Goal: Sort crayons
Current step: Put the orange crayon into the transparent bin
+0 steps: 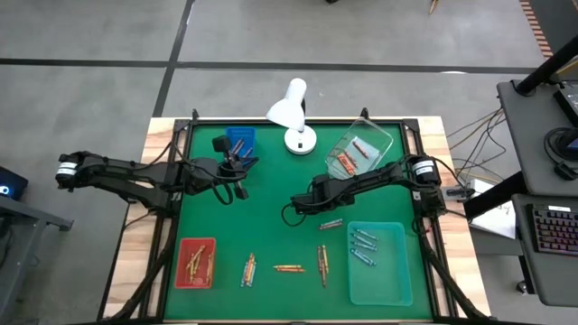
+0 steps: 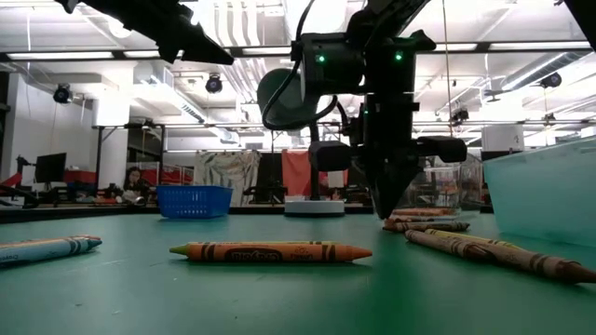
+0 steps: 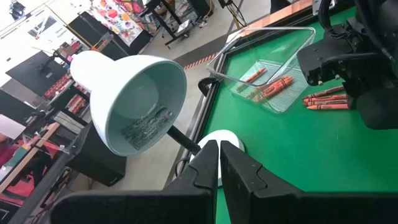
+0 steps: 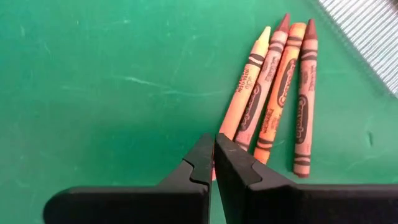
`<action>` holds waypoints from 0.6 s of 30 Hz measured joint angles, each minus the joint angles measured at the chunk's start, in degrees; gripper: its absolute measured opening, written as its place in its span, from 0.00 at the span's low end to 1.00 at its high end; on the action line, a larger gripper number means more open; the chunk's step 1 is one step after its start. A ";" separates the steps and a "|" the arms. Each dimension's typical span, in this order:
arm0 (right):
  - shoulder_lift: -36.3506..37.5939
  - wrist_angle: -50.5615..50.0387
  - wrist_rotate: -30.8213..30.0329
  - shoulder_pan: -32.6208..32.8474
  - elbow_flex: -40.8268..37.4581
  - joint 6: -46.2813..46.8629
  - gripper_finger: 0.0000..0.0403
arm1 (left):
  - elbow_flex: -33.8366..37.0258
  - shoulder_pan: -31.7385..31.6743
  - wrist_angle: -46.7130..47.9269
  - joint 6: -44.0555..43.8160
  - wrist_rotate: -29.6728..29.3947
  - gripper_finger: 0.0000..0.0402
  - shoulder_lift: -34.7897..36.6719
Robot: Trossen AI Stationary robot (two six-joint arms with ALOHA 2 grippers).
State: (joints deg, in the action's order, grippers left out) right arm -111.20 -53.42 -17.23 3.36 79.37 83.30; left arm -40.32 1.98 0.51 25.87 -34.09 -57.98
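Crayons lie in small groups on the green mat: four orange and brown ones side by side, which also show as a cluster, and others near the front edge. My right gripper is shut and points steeply down, with its tips at the end of that cluster. In the low view the right gripper stands just above the mat. My left gripper is shut on nothing. It is held up in the air by the blue basket and faces the lamp. My right gripper comes from above, slanting. Its shut fingertips are at the end of the pale orange crayon, the outermost of the four lying flat on the mat. The fingers hide that end, and I cannot tell whether they touch it.
A red tray with crayons is at the front left. A teal tray with blue crayons is at the front right. A clear tray with red-orange crayons is at the back right. A white lamp stands at the back middle.
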 joint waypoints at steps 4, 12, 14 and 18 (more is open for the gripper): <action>0.00 0.02 1.33 0.02 -0.02 -0.46 0.02 | 0.00 0.00 0.00 0.00 0.00 0.00 0.00; 0.02 -0.34 3.27 0.59 1.78 -2.40 0.02 | 0.00 0.00 0.00 0.00 0.00 0.00 0.00; 0.02 -1.02 3.10 0.52 2.62 -3.31 0.02 | 0.00 0.00 0.00 0.00 0.00 0.00 0.00; 0.07 -3.69 0.55 -0.33 3.54 -3.92 0.02 | 0.00 0.00 0.00 0.00 0.00 0.00 0.00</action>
State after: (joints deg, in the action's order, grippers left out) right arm -111.13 -57.12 -16.68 3.03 82.91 79.38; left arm -40.32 1.98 0.51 25.87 -34.09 -57.98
